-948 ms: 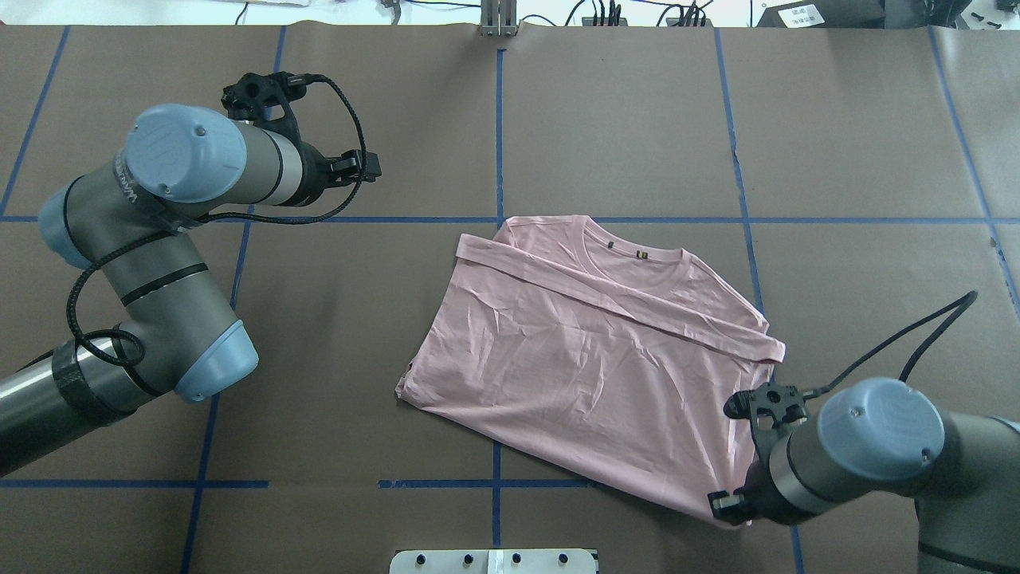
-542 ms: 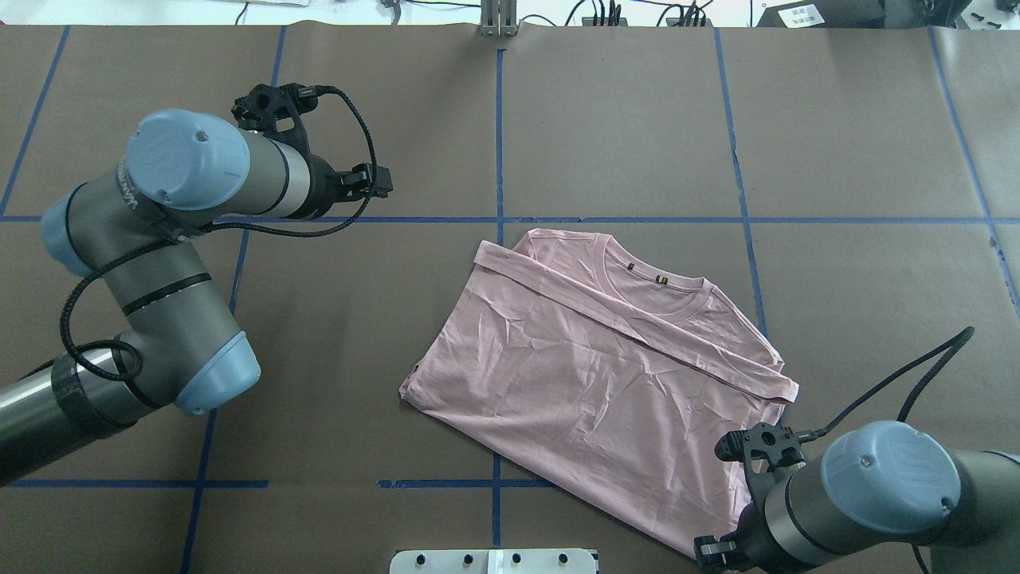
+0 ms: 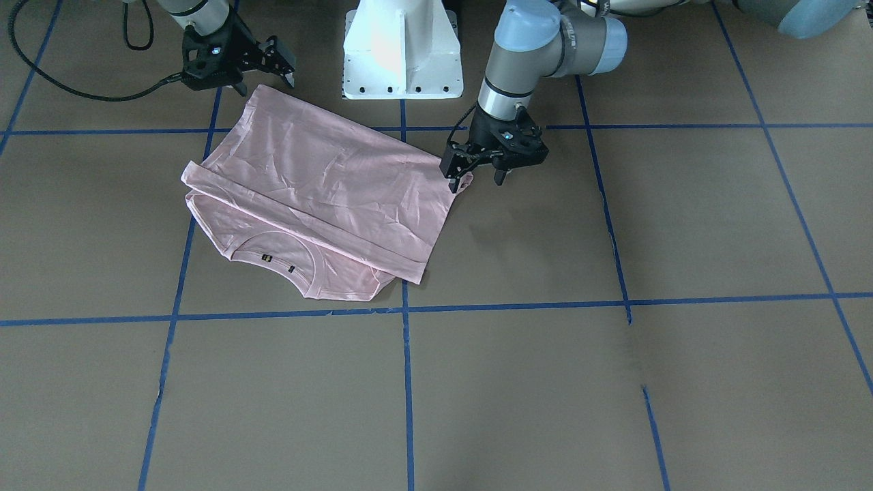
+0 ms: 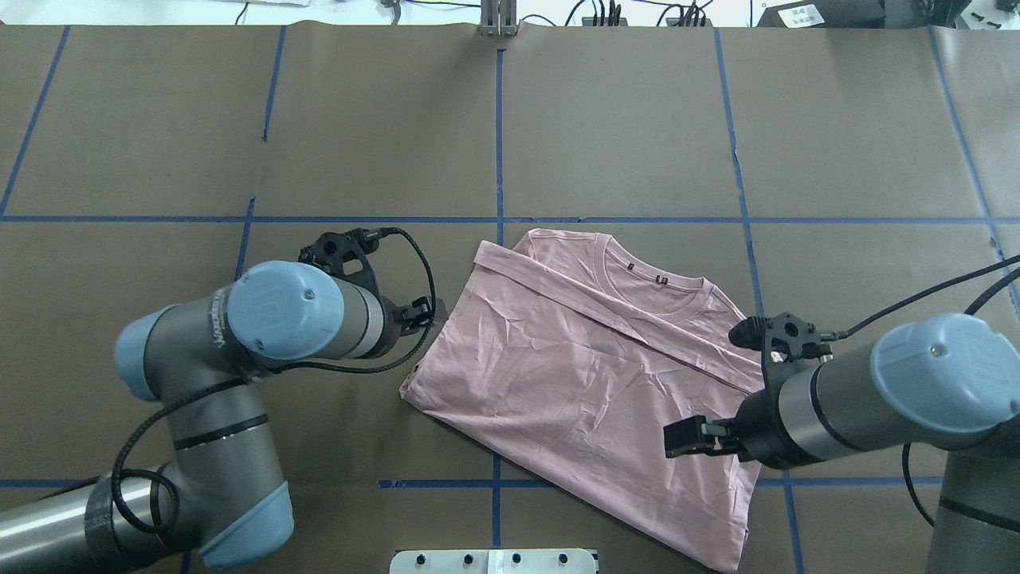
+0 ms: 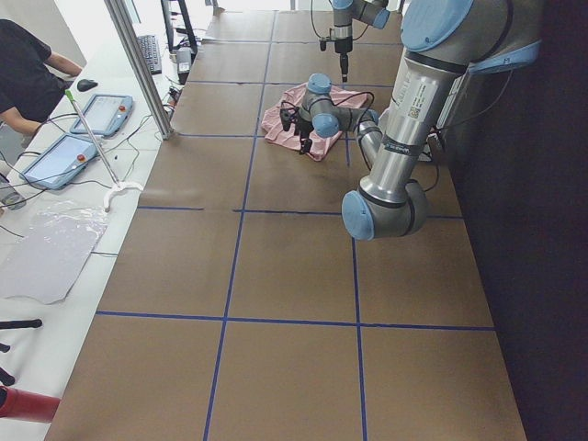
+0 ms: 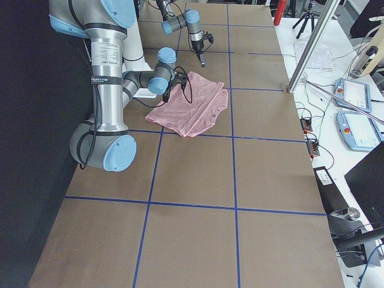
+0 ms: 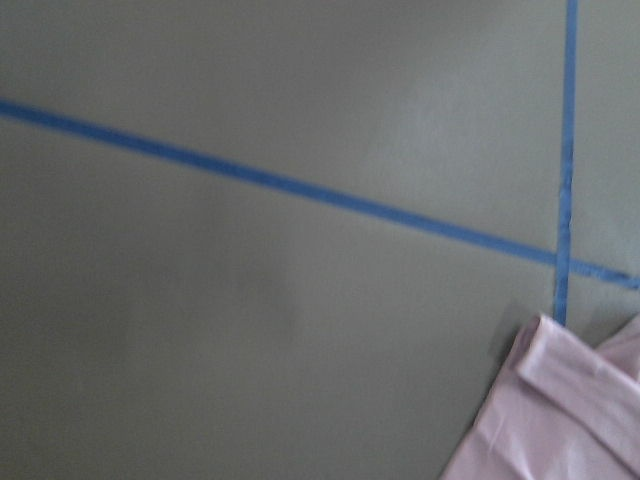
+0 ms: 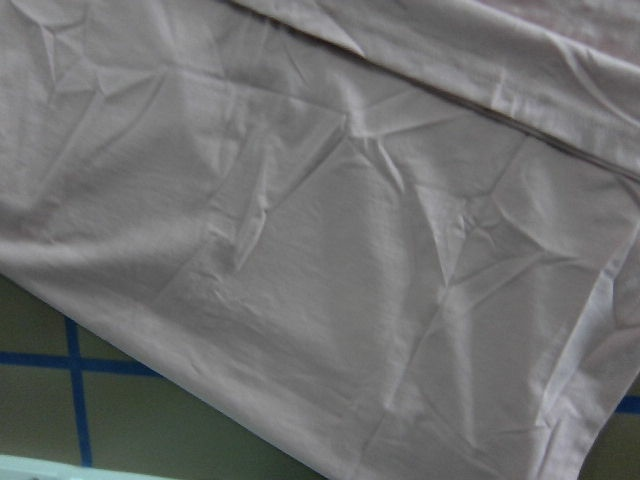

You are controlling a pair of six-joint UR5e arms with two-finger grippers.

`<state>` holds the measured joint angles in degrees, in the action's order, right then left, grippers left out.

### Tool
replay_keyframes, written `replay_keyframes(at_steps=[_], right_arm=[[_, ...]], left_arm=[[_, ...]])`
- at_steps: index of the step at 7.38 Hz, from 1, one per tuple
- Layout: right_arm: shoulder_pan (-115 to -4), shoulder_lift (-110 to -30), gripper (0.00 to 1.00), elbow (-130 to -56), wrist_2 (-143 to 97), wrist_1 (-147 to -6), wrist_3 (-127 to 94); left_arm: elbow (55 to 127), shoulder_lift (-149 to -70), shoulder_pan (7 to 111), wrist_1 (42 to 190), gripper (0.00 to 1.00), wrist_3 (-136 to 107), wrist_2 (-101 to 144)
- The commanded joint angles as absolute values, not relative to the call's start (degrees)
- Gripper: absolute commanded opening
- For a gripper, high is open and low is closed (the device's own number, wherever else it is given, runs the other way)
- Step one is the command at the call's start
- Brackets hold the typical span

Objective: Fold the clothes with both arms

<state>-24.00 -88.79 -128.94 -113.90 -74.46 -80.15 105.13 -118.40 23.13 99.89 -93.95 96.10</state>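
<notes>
T-shirt (image 4: 574, 375): pale pink, plain side up, creased. It lies flat on the brown table (image 4: 637, 119), near mid-width on the robot's side, askew to the blue tape grid (image 4: 500, 119).
Collar (image 4: 649, 279): ribbed and round, at the shirt's far edge from the robot, with two small dark tags inside.
Fold: lower part doubled up over the chest; hem band (image 4: 621, 321) runs slantwise just below the collar.
Left gripper (image 3: 476, 179): points down at the shirt's left edge, jaws spread, nothing between them. The fingertips are still well above the cloth corner; they do not touch it.
Right gripper (image 3: 262, 78): above the shirt's right part, jaws spread, empty.
Left wrist view: table, two crossing tape lines, shirt corner at lower right.
Right wrist view: wrinkled pink cloth fills most of it; hem band at top right.
Pedestal (image 3: 402, 48): white, at the robot's edge of the table.
</notes>
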Motion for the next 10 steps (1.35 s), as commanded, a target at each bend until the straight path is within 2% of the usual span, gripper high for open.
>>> replay_keyframes(at_steps=[1,9,10], right_arm=[[-28.38,-87.02,1.00,-128.59,-113.56,-74.44,-80.16],[-29.71,-86.84,1.00,-128.14,-113.73,-74.53,-80.16],[-29.79,-86.84,1.00,-128.14,-113.73,-74.53,-80.16]], left_arm=[[104.25,-120.40,19.96,95.37,0.98,-97.64,95.19],[101.07,-120.32,18.98,95.01,0.94,-97.65,95.10],[100.99,-120.32,18.81,95.01,0.90,-97.65,95.10]])
